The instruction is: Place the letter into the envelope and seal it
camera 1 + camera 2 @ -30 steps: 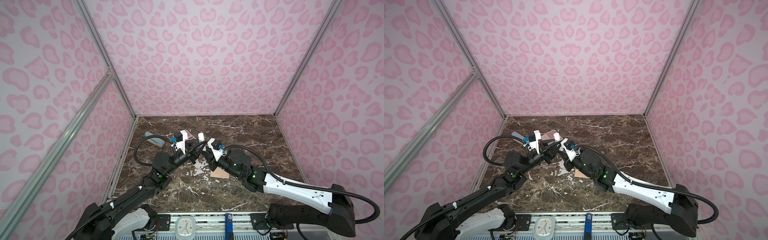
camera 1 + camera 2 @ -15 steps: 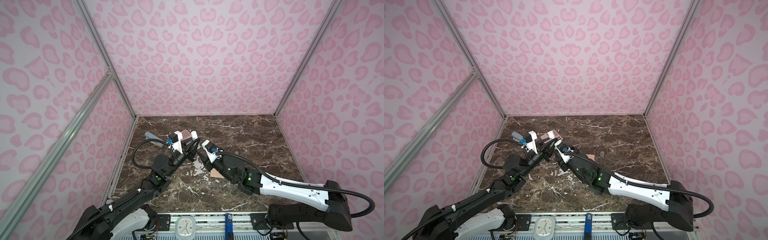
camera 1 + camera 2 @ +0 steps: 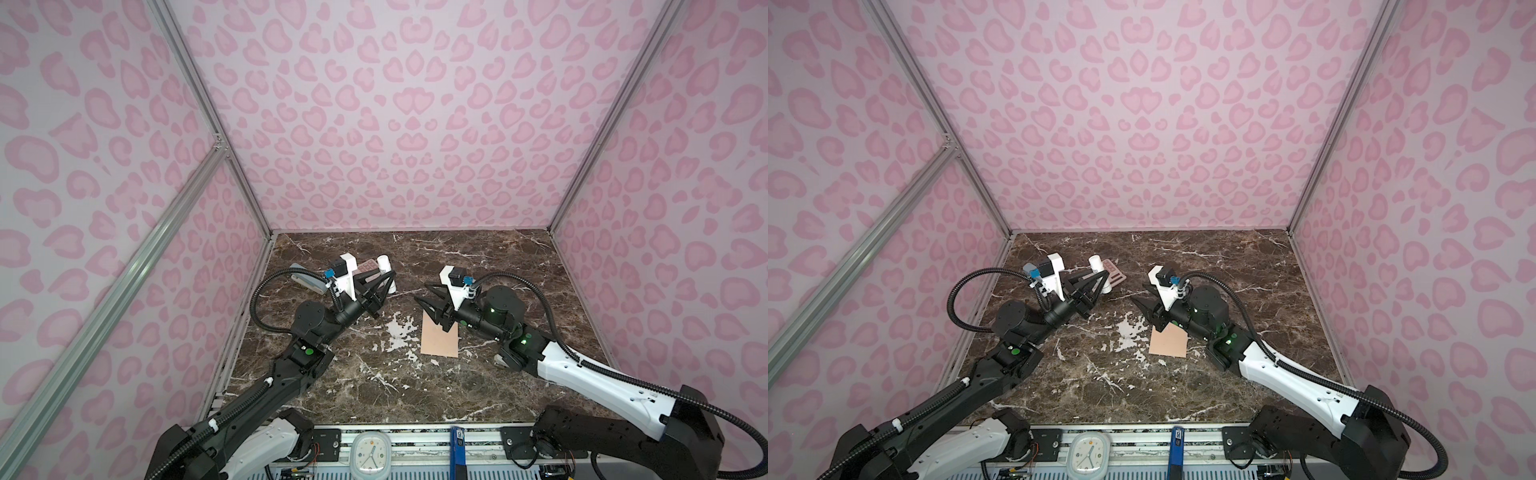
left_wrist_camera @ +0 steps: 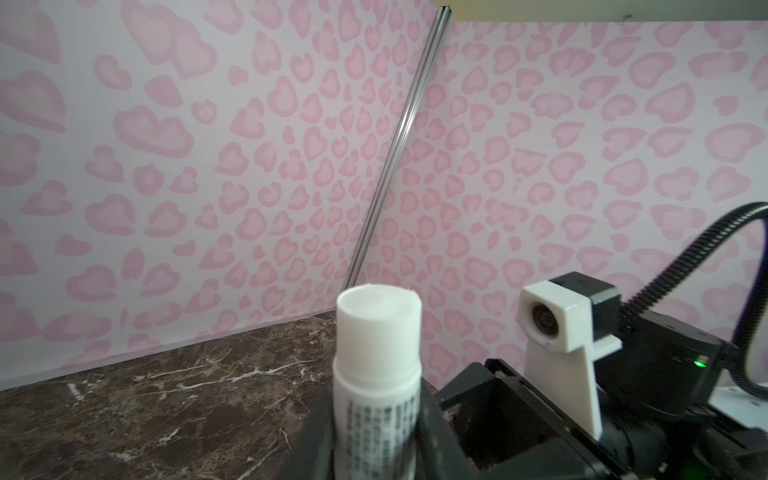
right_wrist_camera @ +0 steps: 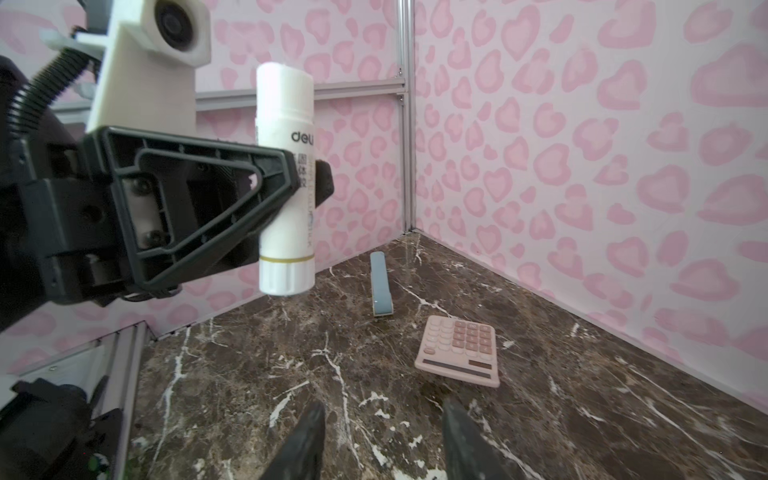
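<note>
This is a robot test cell of the lab kind. A marble-look tabletop [image 3: 415, 395] is boxed in by pink heart-print walls [image 3: 395, 124] held on aluminium posts [image 3: 219, 140]. A left arm [image 3: 291, 374] and a right arm [image 3: 602, 382] are mounted at a metal rail [image 3: 419, 442] along the front edge, beside a clock [image 3: 370, 453].

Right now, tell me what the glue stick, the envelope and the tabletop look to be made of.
Glue stick: smooth white plastic, slightly glossy, with printed lettering and a gold band.
Envelope: thin matte peach paper, lying flat with crisp edges.
Tabletop: dark brown marble look with white veins; whether it is real stone or a printed surface, I cannot tell.
</note>
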Motion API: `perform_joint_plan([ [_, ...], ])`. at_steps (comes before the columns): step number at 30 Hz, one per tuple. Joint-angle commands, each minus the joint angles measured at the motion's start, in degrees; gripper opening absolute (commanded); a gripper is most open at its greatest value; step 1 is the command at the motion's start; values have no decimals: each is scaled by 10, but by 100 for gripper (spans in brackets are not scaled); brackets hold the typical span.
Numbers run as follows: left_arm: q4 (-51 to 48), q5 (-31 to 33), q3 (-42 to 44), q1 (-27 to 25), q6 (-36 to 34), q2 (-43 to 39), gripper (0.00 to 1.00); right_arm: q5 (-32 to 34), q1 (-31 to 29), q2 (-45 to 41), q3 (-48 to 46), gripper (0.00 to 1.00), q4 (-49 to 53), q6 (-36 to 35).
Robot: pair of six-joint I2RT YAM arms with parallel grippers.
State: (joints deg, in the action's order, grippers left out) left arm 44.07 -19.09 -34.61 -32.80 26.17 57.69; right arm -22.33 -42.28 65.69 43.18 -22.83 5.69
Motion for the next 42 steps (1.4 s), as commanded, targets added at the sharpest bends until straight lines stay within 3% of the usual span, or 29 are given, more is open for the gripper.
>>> perform_joint_plan([
  [1,61,-114,-14,1,40,22,4,-146,17,17,-3,47,-100,65],
  [5,104,-165,-22,1,64,51,4,-212,21,34,11,46,-127,77],
  [9,140,-186,-24,1,81,68,4,-237,21,50,24,46,-122,77],
  [22,169,-200,-24,-1,98,89,4,-248,12,73,35,31,-137,85],
  [30,160,-197,-19,-4,90,88,4,-236,9,71,37,29,-138,91],
  [36,128,-169,-11,-11,62,79,4,-191,6,61,38,28,-120,79],
  [42,63,-71,0,-30,3,51,4,-52,-15,32,44,27,-56,37],
])
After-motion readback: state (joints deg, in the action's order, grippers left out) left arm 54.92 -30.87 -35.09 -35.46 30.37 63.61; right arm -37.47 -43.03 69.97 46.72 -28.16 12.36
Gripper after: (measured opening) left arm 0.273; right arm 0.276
